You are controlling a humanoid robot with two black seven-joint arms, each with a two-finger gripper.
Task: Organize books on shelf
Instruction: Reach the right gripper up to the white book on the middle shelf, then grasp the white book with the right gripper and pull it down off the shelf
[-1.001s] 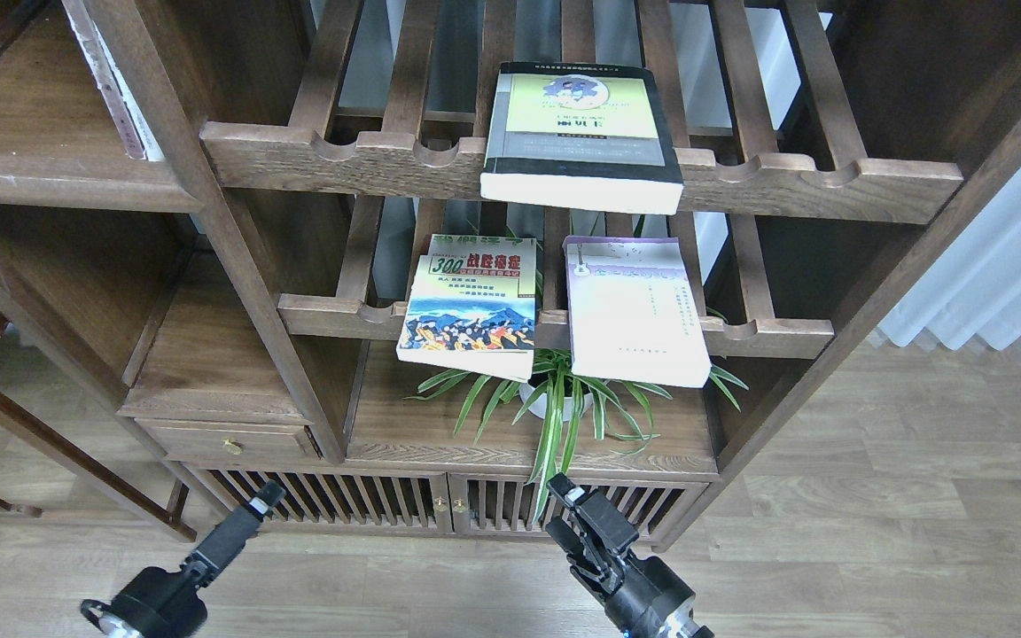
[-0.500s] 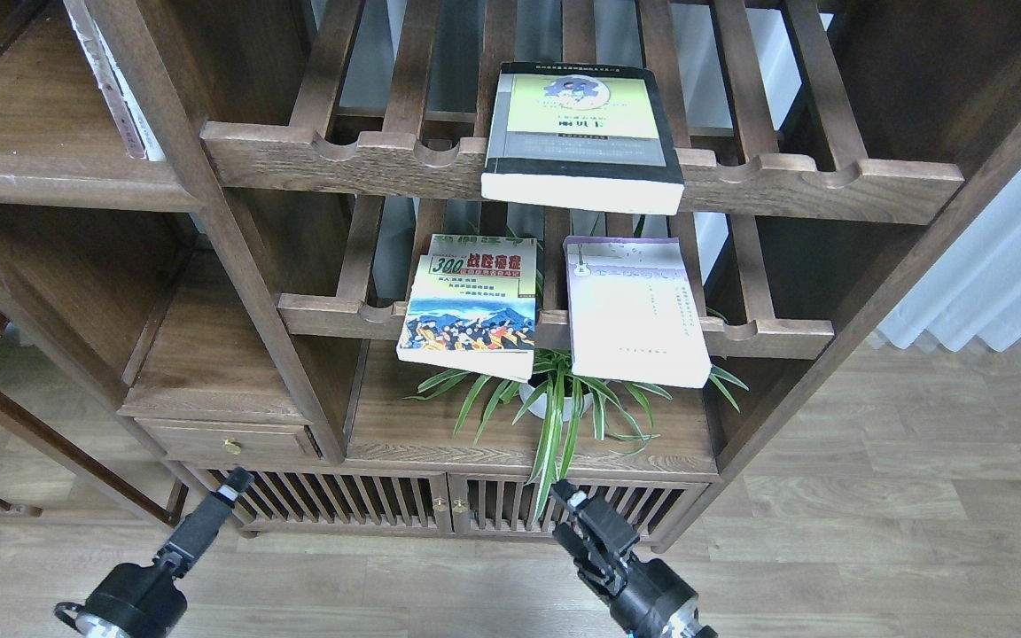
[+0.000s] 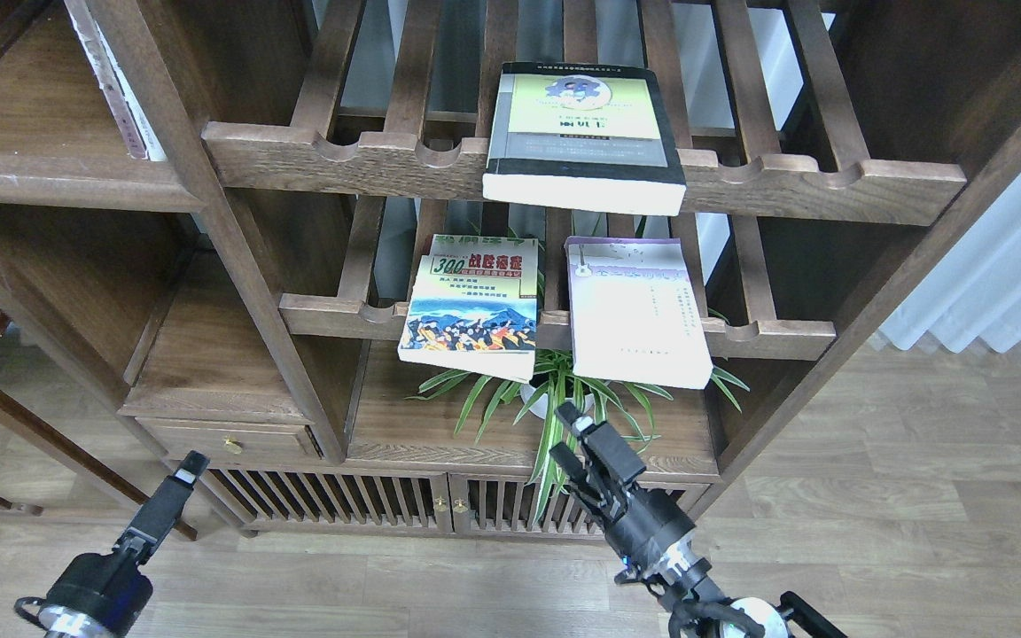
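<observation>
A thick yellow-and-grey book (image 3: 583, 133) lies flat on the upper slatted rack, its front end hanging over the rail. The colourful "300" book (image 3: 472, 306) and the pale lavender book (image 3: 636, 310) lie side by side on the lower slatted rack, both overhanging its rail. A solid shelf board (image 3: 50, 188) with a rounded front edge is at the upper left. My right gripper (image 3: 564, 434) is open and empty, below the two lower books and in front of the plant. My left gripper (image 3: 190, 465) is low at the left, seen thin and dark, far from the books.
A potted spider plant (image 3: 555, 403) stands on the solid board (image 3: 404, 434) under the lower rack. A white-spined book (image 3: 116, 89) leans in the upper-left compartment. A small drawer (image 3: 227, 440) and slatted cabinet doors (image 3: 342, 501) sit below. White curtain (image 3: 998, 283) at the right, wood floor in front.
My right gripper has risen toward the plant shelf and the lower books. My left gripper has drawn back to the left and slightly up. The books have not moved.
</observation>
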